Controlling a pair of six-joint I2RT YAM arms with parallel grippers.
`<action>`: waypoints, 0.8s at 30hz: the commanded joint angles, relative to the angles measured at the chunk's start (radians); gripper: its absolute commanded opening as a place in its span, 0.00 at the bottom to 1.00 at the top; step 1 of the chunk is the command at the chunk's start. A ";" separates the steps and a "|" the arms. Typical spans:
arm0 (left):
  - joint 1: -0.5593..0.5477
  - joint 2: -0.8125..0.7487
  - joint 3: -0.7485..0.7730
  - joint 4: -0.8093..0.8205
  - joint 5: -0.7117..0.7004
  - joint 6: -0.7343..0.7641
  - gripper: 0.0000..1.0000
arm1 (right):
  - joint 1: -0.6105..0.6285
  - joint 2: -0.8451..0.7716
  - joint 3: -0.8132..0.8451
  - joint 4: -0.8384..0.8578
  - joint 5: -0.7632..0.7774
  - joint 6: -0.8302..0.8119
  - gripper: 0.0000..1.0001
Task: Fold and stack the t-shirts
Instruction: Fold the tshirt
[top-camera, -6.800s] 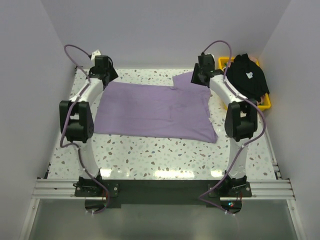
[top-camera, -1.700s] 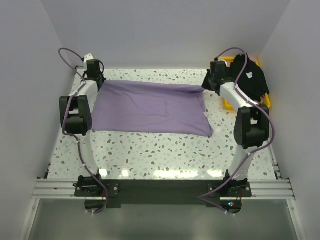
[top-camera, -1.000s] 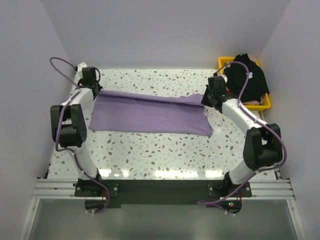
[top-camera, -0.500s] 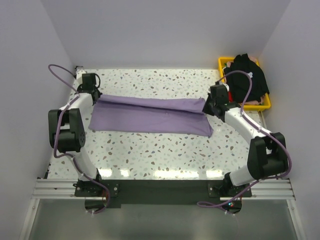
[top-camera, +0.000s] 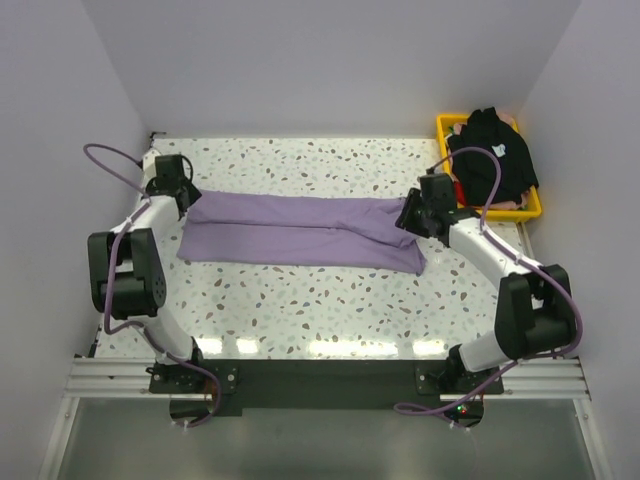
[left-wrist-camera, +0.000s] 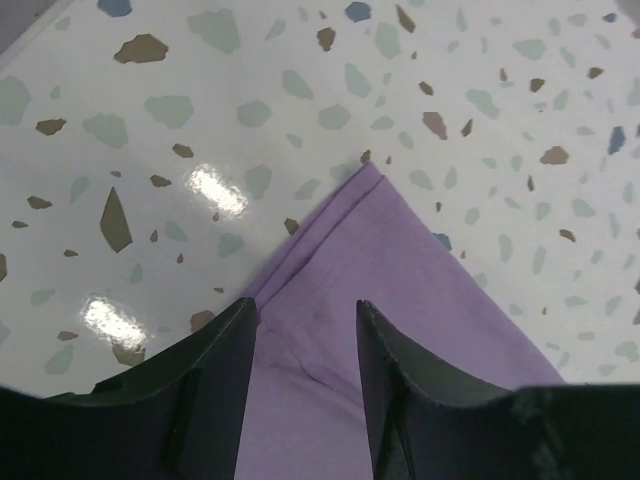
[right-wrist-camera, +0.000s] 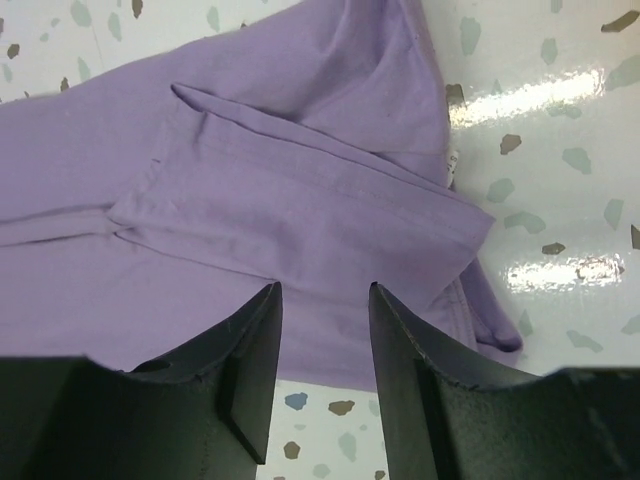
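Observation:
The lavender-purple t-shirt (top-camera: 300, 230) lies folded in a long band across the table. My left gripper (top-camera: 185, 196) is at its left end, open, and a corner of the purple cloth (left-wrist-camera: 400, 290) lies loose below the fingers (left-wrist-camera: 222, 380). Over the shirt's right end my right gripper (top-camera: 408, 216) is open too; the folded sleeve and hem (right-wrist-camera: 300, 190) lie below its fingers (right-wrist-camera: 250, 360), free of them. The black t-shirt (top-camera: 495, 155), with a small white mark, is heaped on the yellow basket (top-camera: 530, 208) at the back right.
White walls close in the speckled table (top-camera: 330, 300) at the left, back and right. The basket stands just behind my right arm's forearm (top-camera: 480, 245). A metal rail (top-camera: 320, 375) with both arm bases runs along the near edge.
Both grippers have laid the shirt's far edge toward the near side, folding it into a narrower band, and both have opened and let go of the cloth.

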 joint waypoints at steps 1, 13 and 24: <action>0.003 -0.053 -0.001 0.078 0.080 -0.012 0.49 | 0.003 -0.009 0.076 0.015 -0.004 -0.029 0.44; -0.139 0.039 0.082 0.110 0.298 0.035 0.44 | 0.035 0.378 0.455 -0.029 -0.054 -0.191 0.45; -0.199 0.026 0.102 0.059 0.455 0.011 0.46 | 0.105 0.557 0.587 -0.042 -0.047 -0.262 0.50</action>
